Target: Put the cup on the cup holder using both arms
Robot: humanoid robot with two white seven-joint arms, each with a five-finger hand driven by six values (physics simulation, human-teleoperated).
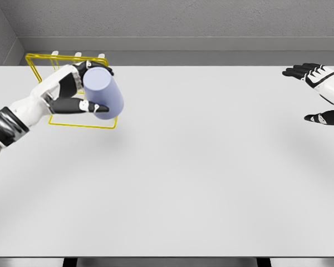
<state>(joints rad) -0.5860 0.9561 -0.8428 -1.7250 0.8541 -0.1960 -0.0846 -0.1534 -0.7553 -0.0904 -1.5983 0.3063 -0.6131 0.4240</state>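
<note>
Head view shows the left hand (pixel 80 89) wrapped around the cup (pixel 103 93), by the yellow rack (pixel 78 123). The right hand (pixel 318 92) is spread wide, holding nothing.

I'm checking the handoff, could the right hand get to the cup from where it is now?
Probably not soon. The right hand is open at the table's far right edge; the cup sits in the left hand at the far left, over the yellow holder. Nothing lies between them.

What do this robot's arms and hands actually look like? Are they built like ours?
Somewhat. Each arm is a chain of smooth white shells with black bands at the joints. The left robot hand and right robot hand have five slim fingers, mostly black with white plates on the back and knuckles. No cables, sleeves or markings show.
</note>
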